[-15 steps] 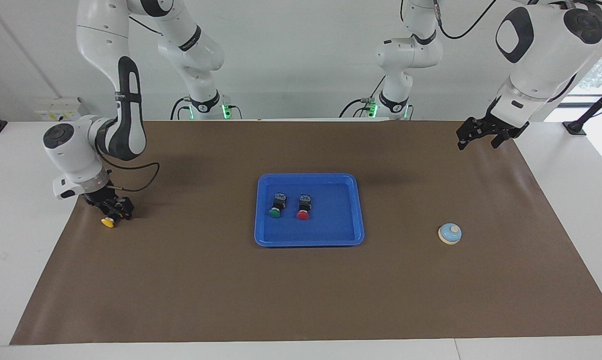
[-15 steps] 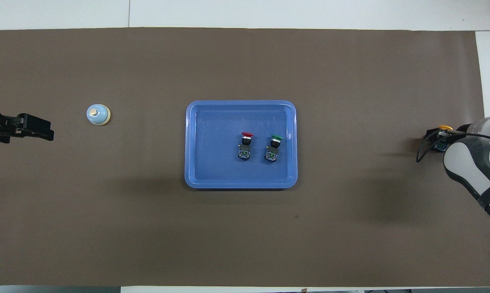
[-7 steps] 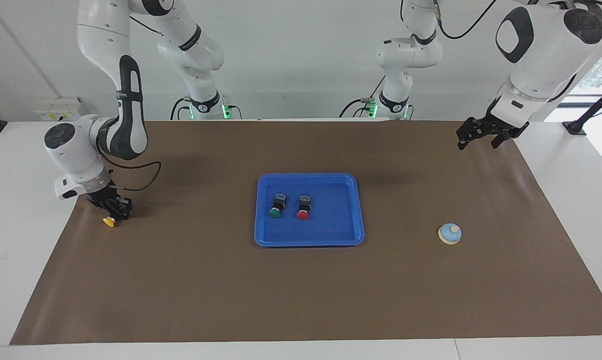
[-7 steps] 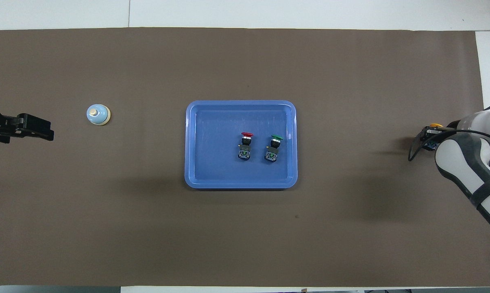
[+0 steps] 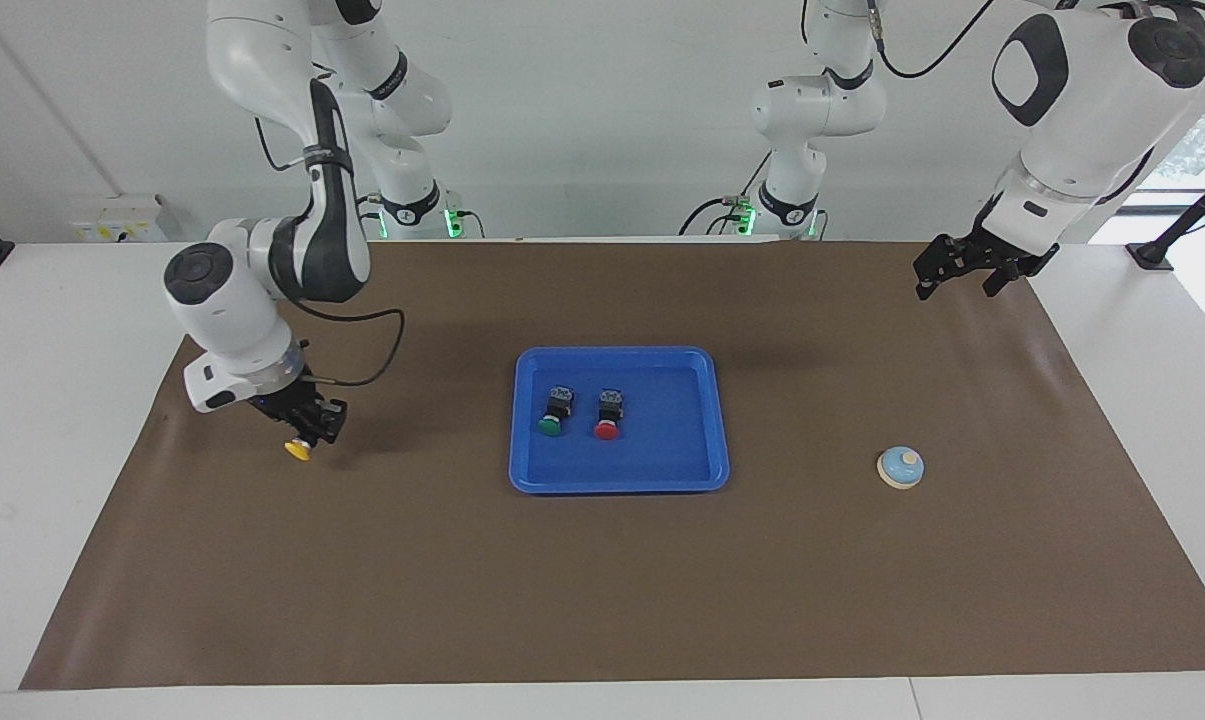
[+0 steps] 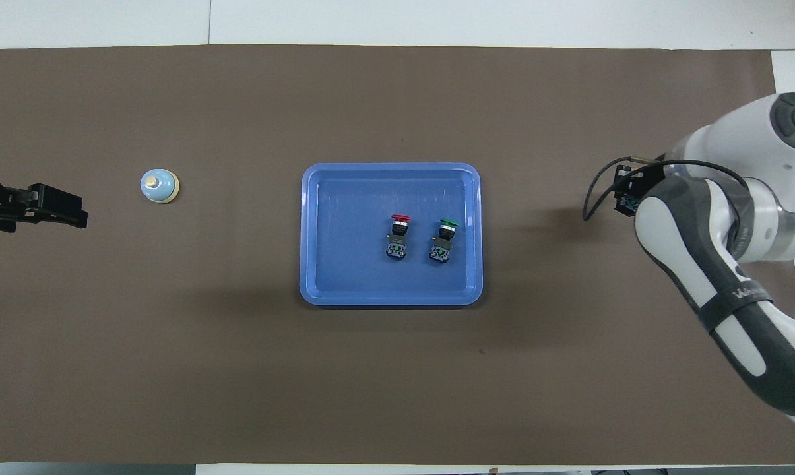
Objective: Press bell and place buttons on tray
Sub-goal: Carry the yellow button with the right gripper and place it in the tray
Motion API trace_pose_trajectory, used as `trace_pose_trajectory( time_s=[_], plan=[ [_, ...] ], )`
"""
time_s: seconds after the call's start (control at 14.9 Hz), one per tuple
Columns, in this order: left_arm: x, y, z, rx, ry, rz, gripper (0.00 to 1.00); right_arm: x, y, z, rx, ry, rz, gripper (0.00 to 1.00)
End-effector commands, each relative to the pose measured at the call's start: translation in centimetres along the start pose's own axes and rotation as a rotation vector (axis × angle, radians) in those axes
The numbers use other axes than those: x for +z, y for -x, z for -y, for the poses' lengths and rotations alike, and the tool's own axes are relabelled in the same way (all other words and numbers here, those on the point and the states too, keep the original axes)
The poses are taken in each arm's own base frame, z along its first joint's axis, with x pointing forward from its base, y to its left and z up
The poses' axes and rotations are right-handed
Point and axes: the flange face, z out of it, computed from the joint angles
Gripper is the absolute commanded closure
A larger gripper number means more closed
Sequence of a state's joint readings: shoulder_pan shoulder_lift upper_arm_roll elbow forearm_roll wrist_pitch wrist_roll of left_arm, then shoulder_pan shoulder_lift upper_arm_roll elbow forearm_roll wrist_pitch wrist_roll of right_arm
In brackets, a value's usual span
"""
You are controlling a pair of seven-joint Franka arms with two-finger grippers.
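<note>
Right gripper [image 5: 304,432] is up over bare brown mat [image 5: 602,600] toward the right arm's end of the table, clamped on the yellow button [image 5: 298,450]; the yellow cap pokes out below the fingertips and a shadow sits on the mat under it, so I judge it carried clear of the surface. From the blue tray [image 5: 618,484] in the facing view that is about 9 o'clock, well apart. Green button [image 5: 552,413] and red button [image 5: 607,415] lie side by side inside the tray, caps pointing away from the robots, not touching each other or the rim. Bell [image 5: 901,467] stands alone on the mat toward the left arm's end, roughly 3 o'clock of the tray. Left gripper [image 5: 955,277] hangs in the air over the mat near that end, fingers spread, nothing in them; that arm waits. Handling, as judgement: the buttons look like small rigid plastic switches, light, not fragile, but top-heavy with a round cap that will roll or tip if set down on it. Best hold is across the squarish black body, as the right gripper appears to have it; the domed cap looks smooth and would slip. The bell needs no grip, only a straight downward push on its cream knob; an off-centre push would probably skid it, being light.
</note>
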State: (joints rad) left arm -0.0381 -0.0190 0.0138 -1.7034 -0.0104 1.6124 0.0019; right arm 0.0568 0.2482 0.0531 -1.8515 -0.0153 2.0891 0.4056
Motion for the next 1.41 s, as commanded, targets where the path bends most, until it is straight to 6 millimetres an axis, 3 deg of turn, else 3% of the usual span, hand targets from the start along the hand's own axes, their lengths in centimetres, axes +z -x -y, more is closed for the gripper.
trace_pose_trajectory(
  time_s=[0.0, 0.2, 0.4, 0.6, 0.8, 1.07, 1.34],
  plan=[
    [-0.5, 0.3, 0.2, 0.000, -0.012, -0.008, 0.00, -2.9, 2.7, 7.5, 0.043, -0.025, 0.024, 1.00],
    [-0.5, 0.3, 0.2, 0.000, -0.012, -0.008, 0.00, -4.8, 7.4, 15.9, 0.053, -0.076, 0.027, 1.00],
    [-0.5, 0.3, 0.2, 0.000, -0.012, -0.008, 0.00, -5.8, 10.9, 21.4, 0.049, -0.110, 0.029, 1.00],
    [-0.5, 0.3, 0.2, 0.000, -0.012, -0.008, 0.00, -4.7, 14.7, 27.8, 0.038, -0.125, 0.053, 1.00],
    [-0.5, 0.3, 0.2, 0.000, -0.012, -0.008, 0.00, -1.5, 18.0, 33.0, 0.019, -0.134, 0.038, 1.00],
    [-0.5, 0.3, 0.2, 0.000, -0.012, -0.008, 0.00, 2.9, 20.7, 35.7, -0.023, -0.127, 0.019, 1.00],
    [-0.5, 0.3, 0.2, 0.000, -0.012, -0.008, 0.00, 5.6, 21.2, 34.3, -0.030, -0.104, 0.022, 1.00]
  ],
)
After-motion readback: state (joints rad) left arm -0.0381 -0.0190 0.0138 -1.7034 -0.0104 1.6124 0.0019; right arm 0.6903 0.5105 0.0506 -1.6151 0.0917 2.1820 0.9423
